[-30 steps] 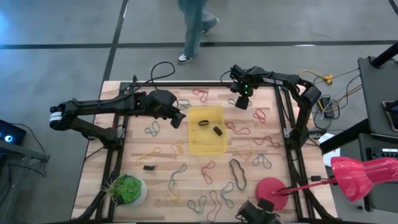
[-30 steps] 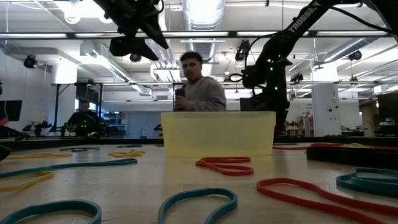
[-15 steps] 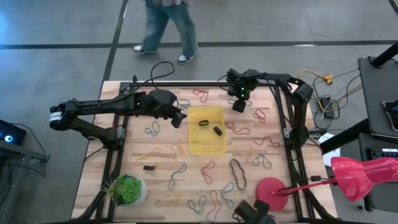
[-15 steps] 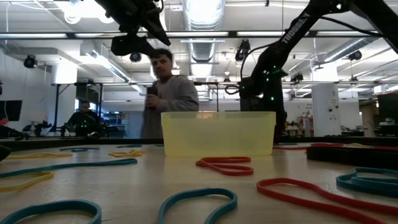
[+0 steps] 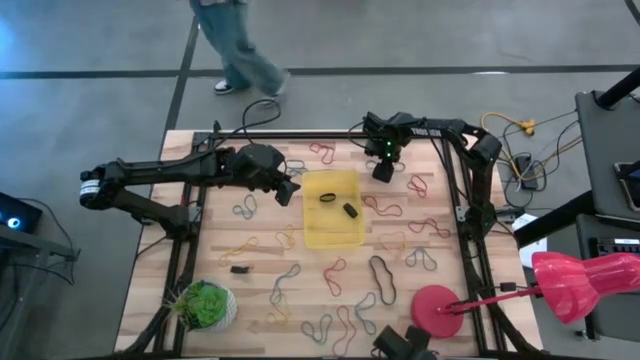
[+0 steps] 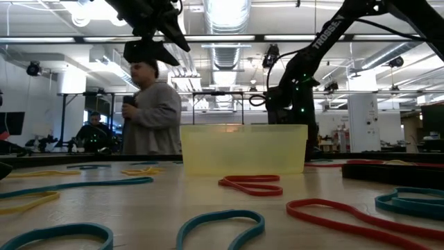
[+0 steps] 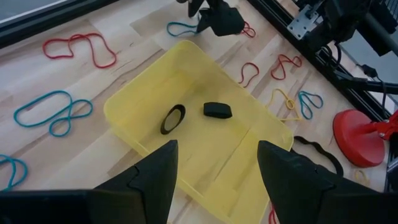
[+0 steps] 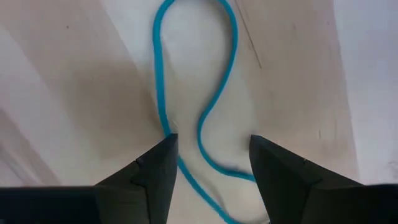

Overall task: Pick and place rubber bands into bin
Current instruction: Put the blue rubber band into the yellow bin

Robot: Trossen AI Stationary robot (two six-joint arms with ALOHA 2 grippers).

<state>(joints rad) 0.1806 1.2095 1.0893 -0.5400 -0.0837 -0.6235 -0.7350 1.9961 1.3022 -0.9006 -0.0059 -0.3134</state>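
The yellow bin stands mid-table with two black rubber bands lying in it. Many coloured rubber bands lie flat all over the wood. My left gripper hangs open above the bin's left edge, and the bin shows below its fingers. My right gripper is open, low over the table just beyond the bin's far right corner. A blue rubber band lies flat on the wood and runs down between its fingers. Whether they touch it I cannot tell.
A red disc sits at the near right and a green plant ball at the near left. A small black piece lies left of centre. Black frame rails border the table. A person walks beyond the far edge.
My right gripper has come down a little toward the table, closer to the bin's far right corner, and then stayed put. The person beyond the far edge has walked toward the left. The bin and the bands have not moved.
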